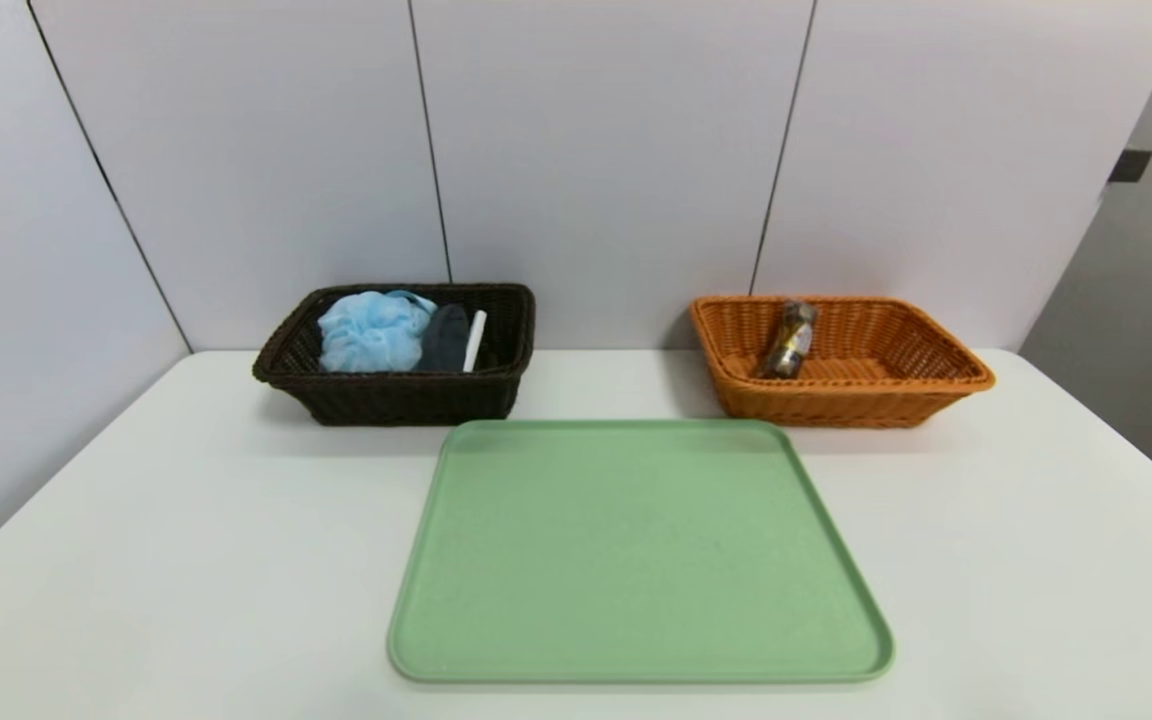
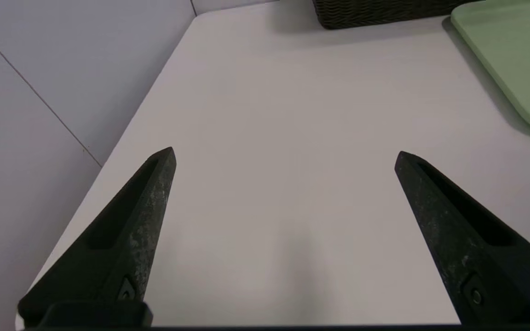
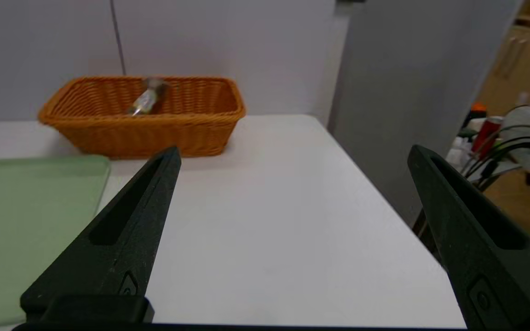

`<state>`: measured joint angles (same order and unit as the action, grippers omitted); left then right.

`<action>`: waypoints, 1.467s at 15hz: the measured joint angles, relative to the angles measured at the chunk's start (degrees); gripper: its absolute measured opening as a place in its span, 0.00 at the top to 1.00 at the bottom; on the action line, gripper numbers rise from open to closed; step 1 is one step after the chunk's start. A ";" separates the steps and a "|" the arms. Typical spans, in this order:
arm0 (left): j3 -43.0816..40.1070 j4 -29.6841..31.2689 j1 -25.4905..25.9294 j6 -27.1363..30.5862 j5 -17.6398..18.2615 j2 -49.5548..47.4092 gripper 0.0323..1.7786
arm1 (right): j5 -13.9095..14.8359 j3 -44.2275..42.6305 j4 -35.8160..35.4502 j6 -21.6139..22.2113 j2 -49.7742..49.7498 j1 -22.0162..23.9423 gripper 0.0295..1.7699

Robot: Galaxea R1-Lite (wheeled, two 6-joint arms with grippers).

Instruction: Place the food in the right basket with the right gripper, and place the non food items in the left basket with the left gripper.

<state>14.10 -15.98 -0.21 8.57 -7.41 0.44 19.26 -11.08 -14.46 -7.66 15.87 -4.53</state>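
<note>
Looking at the table: the sorting looks all done, and nothing is left to pick up.
Left gripper (image 2: 283, 156): seen only in its own wrist view; its two black fingers stand wide apart with nothing between them, over bare white table (image 2: 292, 138).
Dark basket (image 1: 398, 352): upper left of the head view; it holds a blue bath puff (image 1: 373, 331), a dark flat thing (image 1: 444, 338) and a white stick (image 1: 475, 341).
Long way of the stick: it leans against the basket wall, pointing up and a bit right.
Green tray (image 1: 636, 550): middle and low in the head view, with nothing on it.
Orange basket (image 1: 841, 362): upper right of the head view; a shiny wrapped snack (image 1: 788, 340) leans inside, its long way running up and down.
Right gripper (image 3: 292, 154): seen only in its own wrist view; fingers wide apart, holding nothing.
Which way things lie: each basket sits far ahead of its own gripper, dark basket nearer the left one, orange basket nearer the right.
My guess: no next grab is needed; the arms only need to rest.
</note>
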 joint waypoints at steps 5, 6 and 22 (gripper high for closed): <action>-2.97 1.05 0.02 2.28 0.15 -0.49 0.05 | -0.52 1.11 0.93 -0.28 -3.21 5.39 0.04; -3.45 1.84 0.05 2.56 0.56 -0.49 0.05 | -2.56 1.19 2.83 -0.59 -5.07 5.17 0.04; -14.10 17.80 0.02 -3.61 9.80 -0.49 0.05 | -20.08 11.01 14.67 4.22 -15.97 4.53 0.04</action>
<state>0.00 1.82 -0.18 4.96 2.39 -0.05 -0.82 -0.07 0.21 -3.44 -0.10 0.00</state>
